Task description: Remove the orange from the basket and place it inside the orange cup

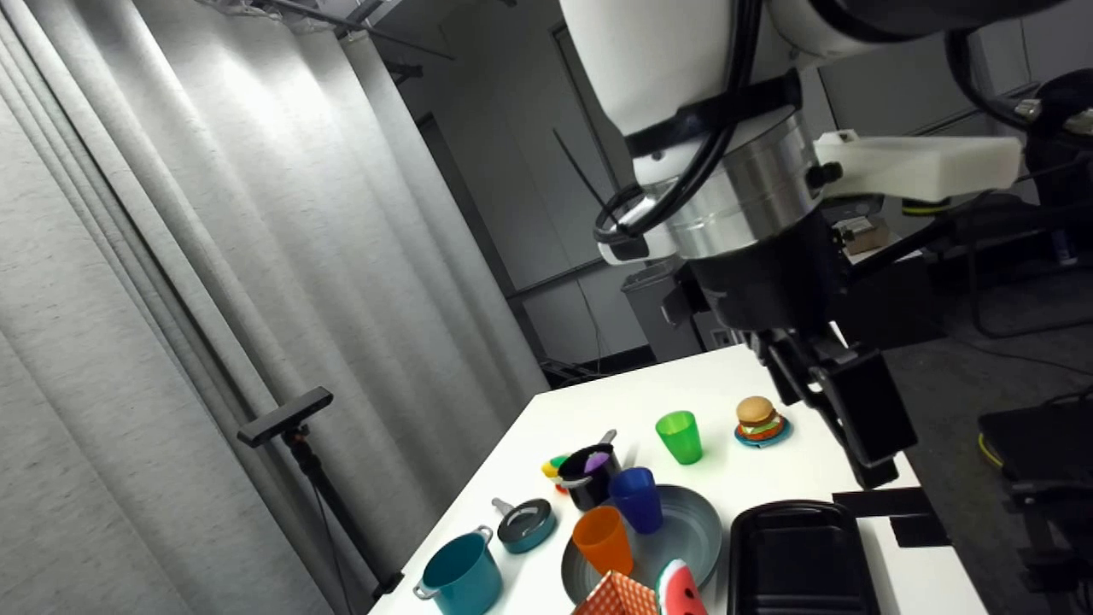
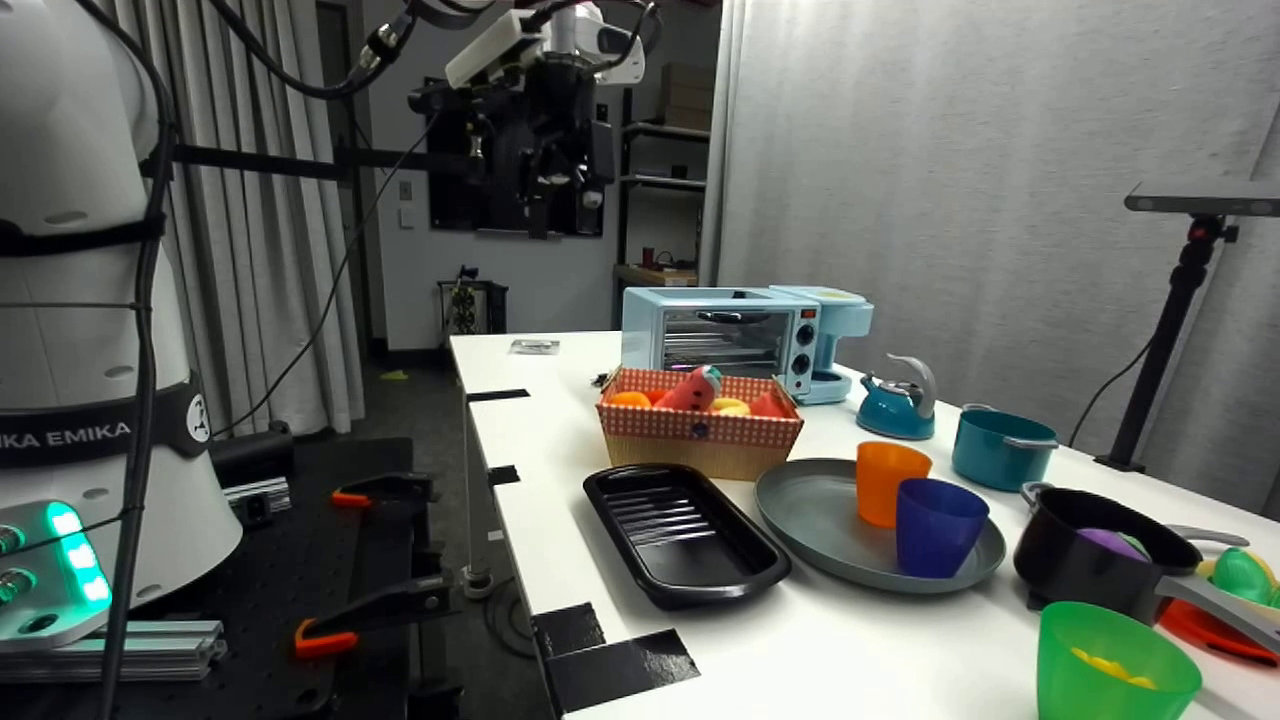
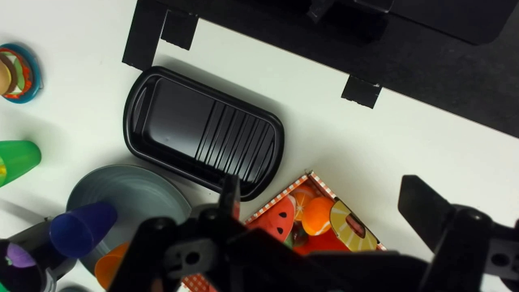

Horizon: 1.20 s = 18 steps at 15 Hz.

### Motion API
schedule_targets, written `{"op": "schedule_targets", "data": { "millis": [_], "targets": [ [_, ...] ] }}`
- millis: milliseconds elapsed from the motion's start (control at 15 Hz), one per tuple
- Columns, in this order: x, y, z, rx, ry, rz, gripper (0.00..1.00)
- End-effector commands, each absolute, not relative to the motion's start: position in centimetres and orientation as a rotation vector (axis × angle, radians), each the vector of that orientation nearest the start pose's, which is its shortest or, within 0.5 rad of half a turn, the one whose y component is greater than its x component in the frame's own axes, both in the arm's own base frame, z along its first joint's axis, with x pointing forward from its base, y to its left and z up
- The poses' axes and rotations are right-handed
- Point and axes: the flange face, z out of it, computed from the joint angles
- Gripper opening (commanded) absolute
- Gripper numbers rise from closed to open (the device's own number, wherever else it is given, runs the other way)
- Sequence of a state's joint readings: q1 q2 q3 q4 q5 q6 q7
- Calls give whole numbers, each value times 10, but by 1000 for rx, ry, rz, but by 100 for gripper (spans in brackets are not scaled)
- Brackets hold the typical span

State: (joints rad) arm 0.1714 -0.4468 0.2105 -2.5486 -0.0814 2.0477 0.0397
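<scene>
The basket is a red-checked box (image 2: pixel 690 455) full of toy fruit; its rim shows in the wrist view (image 3: pixel 273 202), and an exterior view cuts it off at the bottom edge (image 1: pixel 628 598). The orange (image 3: pixel 318 217) lies in its corner beside an orange slice, a watermelon piece and a yellow slice. An orange round top (image 2: pixel 630 399) shows above the rim. The orange cup (image 1: pixel 604 540) stands upright on a grey plate, also in an exterior view (image 2: pixel 888 485) and partly hidden in the wrist view (image 3: pixel 109 263). My gripper (image 3: pixel 324 192) is open and empty, high above the table (image 1: pixel 832 431) (image 2: pixel 565 205).
The grey plate (image 2: pixel 815 520) also holds a blue cup (image 2: pixel 937 528). A black tray (image 2: pixel 690 540) lies beside plate and basket. A green cup (image 1: pixel 680 437), toy burger (image 1: pixel 758 418), black pot (image 2: pixel 1090 550), teal pot (image 2: pixel 1000 450), kettle (image 2: pixel 897 408) and toaster oven (image 2: pixel 730 340) stand around.
</scene>
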Motion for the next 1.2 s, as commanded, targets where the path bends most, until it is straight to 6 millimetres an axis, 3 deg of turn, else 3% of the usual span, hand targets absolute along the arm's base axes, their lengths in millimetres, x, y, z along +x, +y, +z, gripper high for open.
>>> {"op": "schedule_targets", "data": {
  "millis": [0,467,1133],
  "targets": [
    [400,135,390,-3269,-645,36,100],
    [465,121,351,-3290,-713,-2,100],
    [553,143,332,-3273,-741,-93,100]
  ]
}}
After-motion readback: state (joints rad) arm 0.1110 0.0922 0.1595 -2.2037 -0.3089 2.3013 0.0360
